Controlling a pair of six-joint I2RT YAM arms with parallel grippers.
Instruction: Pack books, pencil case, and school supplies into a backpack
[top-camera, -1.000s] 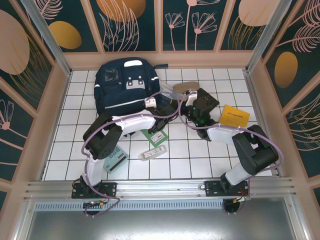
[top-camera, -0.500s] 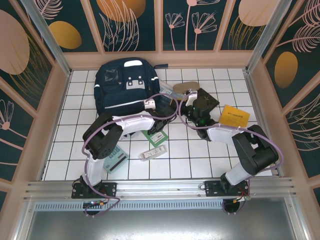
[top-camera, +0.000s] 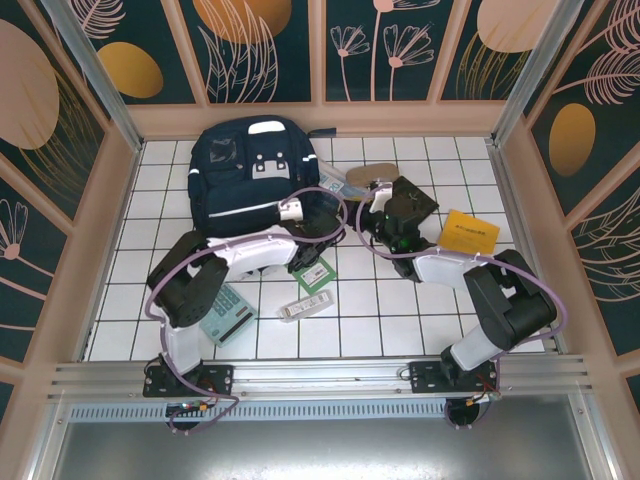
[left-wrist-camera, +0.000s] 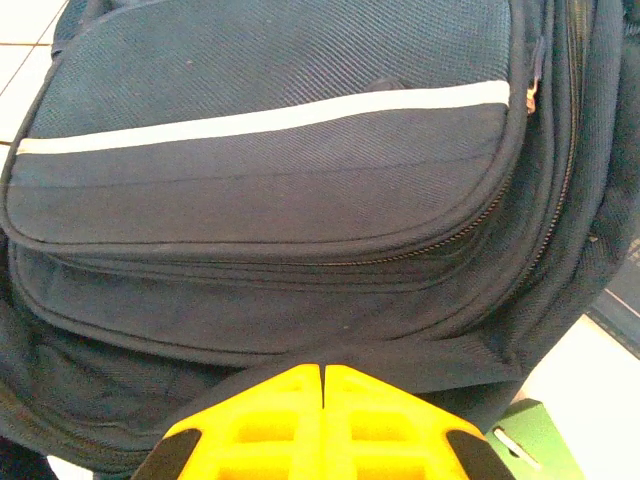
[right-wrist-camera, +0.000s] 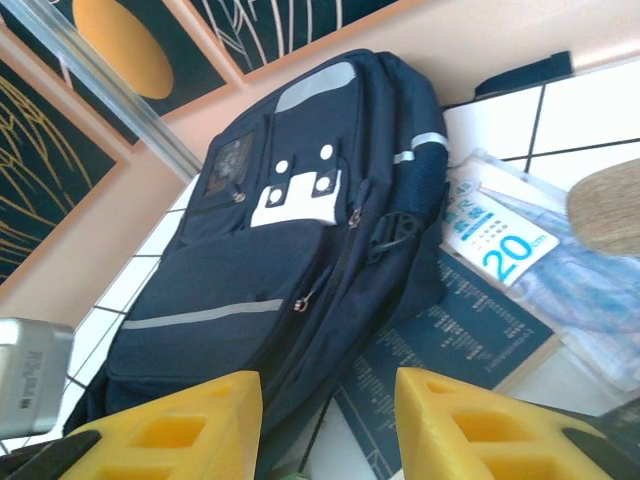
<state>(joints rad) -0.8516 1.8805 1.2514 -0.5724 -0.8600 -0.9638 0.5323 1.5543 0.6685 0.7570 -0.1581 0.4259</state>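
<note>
1. Calculator (top-camera: 228, 315), white-grey bar (top-camera: 305, 305) and small green book (top-camera: 315, 275) lie on the tiles nearest the bases, unpacked.
2. Left gripper (left-wrist-camera: 322, 372): fingers pressed fully together, tips at the bottom edge of the backpack (left-wrist-camera: 270, 180). Cannot tell if fabric is pinched.
3. Right gripper (right-wrist-camera: 325, 385): fingers partly spread, nothing between them, aimed at the backpack's side.
4. Backpack lies front-up at far left. Zips look closed, so nothing seems packed yet.
5. Beside its right edge: dark blue book (right-wrist-camera: 450, 350), clear packet (right-wrist-camera: 500, 240) on top of it, tan pencil case (right-wrist-camera: 605, 205). Yellow-orange book (top-camera: 470, 233) lies further right.
6. Likely step: steady the bag for unzipping. The left should hold the low edge firm without tugging, while the right takes a zipper pull and follows the track.
</note>
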